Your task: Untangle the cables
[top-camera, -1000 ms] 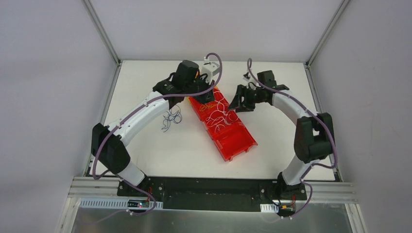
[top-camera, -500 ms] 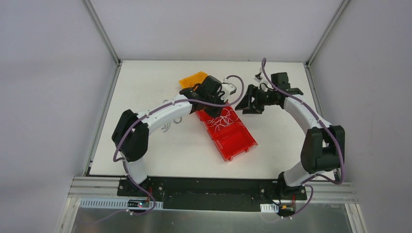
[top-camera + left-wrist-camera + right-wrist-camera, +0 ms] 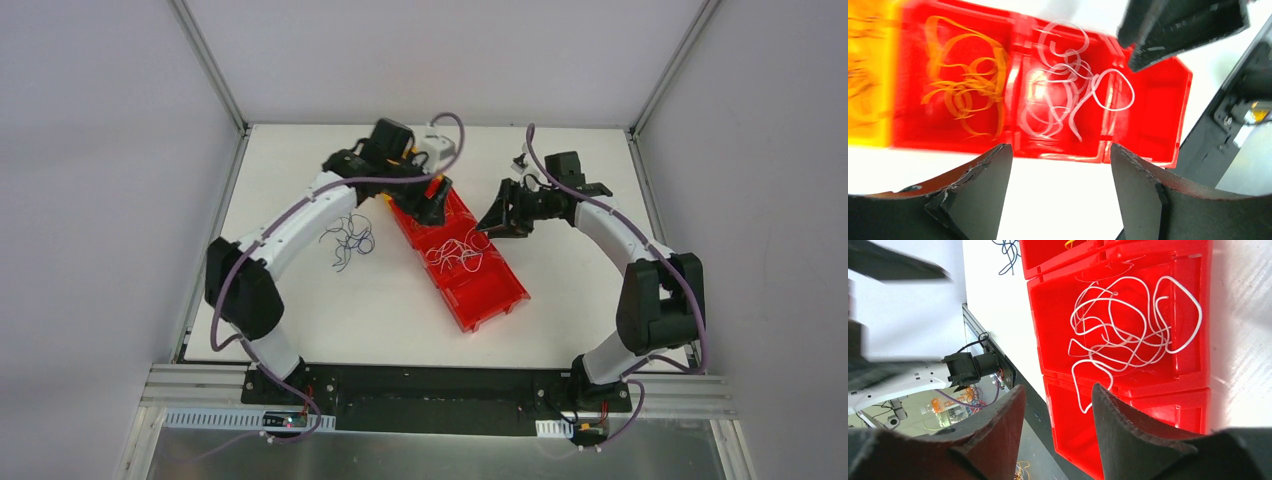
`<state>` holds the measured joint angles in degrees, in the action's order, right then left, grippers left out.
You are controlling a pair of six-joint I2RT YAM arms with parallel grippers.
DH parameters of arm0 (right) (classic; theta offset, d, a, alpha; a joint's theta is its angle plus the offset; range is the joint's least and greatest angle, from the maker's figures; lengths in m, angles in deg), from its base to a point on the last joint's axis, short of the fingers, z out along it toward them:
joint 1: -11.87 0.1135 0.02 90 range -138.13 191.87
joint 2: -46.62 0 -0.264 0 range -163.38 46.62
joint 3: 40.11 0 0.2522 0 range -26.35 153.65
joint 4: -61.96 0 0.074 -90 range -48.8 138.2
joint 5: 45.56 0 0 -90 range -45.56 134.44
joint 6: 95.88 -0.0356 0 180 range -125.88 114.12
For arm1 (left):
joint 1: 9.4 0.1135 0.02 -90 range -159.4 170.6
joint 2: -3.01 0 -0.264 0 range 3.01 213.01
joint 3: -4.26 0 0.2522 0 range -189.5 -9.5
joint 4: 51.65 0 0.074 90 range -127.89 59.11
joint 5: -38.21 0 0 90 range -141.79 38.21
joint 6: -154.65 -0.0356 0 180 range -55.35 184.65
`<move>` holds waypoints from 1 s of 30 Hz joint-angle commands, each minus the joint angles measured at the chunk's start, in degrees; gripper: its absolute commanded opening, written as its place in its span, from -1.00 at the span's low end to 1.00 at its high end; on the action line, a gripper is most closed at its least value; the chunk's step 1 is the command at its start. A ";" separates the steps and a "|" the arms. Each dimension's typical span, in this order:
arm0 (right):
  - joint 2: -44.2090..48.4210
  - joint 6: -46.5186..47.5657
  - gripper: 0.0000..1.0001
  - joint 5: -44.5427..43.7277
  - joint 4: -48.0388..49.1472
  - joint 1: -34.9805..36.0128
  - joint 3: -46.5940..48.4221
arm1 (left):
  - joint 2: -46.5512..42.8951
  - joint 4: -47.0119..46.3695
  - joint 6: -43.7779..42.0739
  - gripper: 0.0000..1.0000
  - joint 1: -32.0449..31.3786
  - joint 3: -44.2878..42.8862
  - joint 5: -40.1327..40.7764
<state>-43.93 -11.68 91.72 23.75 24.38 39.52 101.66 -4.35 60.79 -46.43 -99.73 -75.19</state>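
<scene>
left end effector [image 3: 1059,150], right end effector [image 3: 1058,389]: open, empty. white cables [image 3: 1128,325] loop over red bin [image 3: 1048,315] divider; pull could snag, drag bin.

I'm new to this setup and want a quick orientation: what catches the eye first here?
The bright red tray lies slantwise mid-table, with curly white cables in its middle compartment and orange cables in the one beyond. A loose clump of dark blue cables sits on the table to its left. The left gripper and right gripper hover open near the tray.
</scene>
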 commanded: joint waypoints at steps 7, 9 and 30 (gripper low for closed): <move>-3.24 7.58 -0.12 -3.00 -7.79 3.71 5.94 | -15.55 4.42 3.68 0.37 26.60 4.49 -10.00; -3.45 10.49 -0.06 -5.26 -10.91 4.35 6.01 | -17.81 4.43 3.55 0.37 29.46 6.99 -9.60; -20.71 5.93 -1.00 -13.22 -3.43 15.49 14.38 | -20.94 3.26 6.14 0.30 34.18 10.77 -6.82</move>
<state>-64.54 -3.82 78.22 15.03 39.38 52.94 82.51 -0.09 64.86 -13.80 -88.33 -81.75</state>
